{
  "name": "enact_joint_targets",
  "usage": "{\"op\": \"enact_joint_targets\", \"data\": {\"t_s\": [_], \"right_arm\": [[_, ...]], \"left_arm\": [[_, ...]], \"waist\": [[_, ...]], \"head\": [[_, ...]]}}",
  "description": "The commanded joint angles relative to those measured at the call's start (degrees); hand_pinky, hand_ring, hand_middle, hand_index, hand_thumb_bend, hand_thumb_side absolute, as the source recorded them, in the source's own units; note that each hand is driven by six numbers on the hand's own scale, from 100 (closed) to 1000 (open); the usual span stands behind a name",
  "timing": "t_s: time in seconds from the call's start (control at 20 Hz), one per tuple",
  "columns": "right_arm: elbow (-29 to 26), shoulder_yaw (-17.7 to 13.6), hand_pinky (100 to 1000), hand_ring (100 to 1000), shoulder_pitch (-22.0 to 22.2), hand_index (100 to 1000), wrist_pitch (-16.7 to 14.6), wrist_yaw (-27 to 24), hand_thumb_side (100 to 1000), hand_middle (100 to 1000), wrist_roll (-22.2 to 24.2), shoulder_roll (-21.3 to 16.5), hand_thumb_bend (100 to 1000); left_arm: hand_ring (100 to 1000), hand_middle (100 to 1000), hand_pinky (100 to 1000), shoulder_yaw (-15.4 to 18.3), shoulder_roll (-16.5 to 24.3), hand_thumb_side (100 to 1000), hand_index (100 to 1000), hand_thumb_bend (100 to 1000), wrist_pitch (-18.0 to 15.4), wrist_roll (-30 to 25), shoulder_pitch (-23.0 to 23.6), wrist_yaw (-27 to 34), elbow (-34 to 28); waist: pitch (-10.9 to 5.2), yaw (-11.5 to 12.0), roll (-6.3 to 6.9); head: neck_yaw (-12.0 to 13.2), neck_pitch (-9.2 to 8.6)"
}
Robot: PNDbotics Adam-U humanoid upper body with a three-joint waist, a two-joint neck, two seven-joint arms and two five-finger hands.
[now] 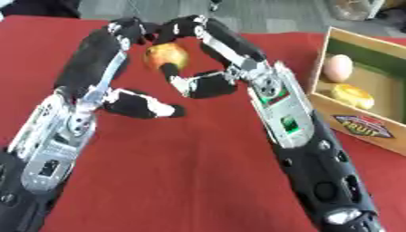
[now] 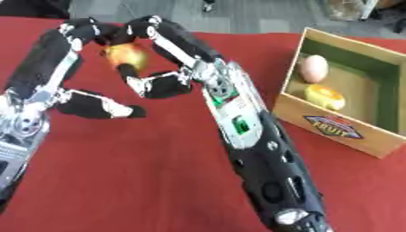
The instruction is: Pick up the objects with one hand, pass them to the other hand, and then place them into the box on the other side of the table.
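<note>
My left hand and right hand meet over the red desk, fingers of the right curled around a round yellow-red fruit; I see no long axis on it. The right eye view shows more of the box, which holds a pale egg-shape and a yellow piece.

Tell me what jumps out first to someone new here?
The two black hands meeting over the red table: the right hand curls fingers round a yellow-red apple, far centre. On the right, an open wooden box holds a pale egg-shaped thing and a yellow fruit.
</note>
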Motion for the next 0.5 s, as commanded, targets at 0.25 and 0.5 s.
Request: {"op": "enact_joint_targets", "data": {"t_s": [0.25,0.5], "right_arm": [[-2.16,-0.52,857,896,-1.12,504,0.61,-1.09,100,372,-0.43,-0.59,100],[-3.04,-0.81,859,897,-0.92,505,1.31,-1.94,100,373,-0.63,-1.00,100]], "left_arm": [[662,643,746,1.26,0.94,426,818,1000,2.82,2.07,-0.14,-1.72,-0.74],[661,642,750,1.74,1.48,442,817,1000,6.44,5.01,0.68,-2.65,-0.47]], "waist": [[-1.12,-0.06,-0.02],[-1.17,-0.15,0.14]], "head": [[-0.14,-0.31],[-0.65,-0.23]]}}
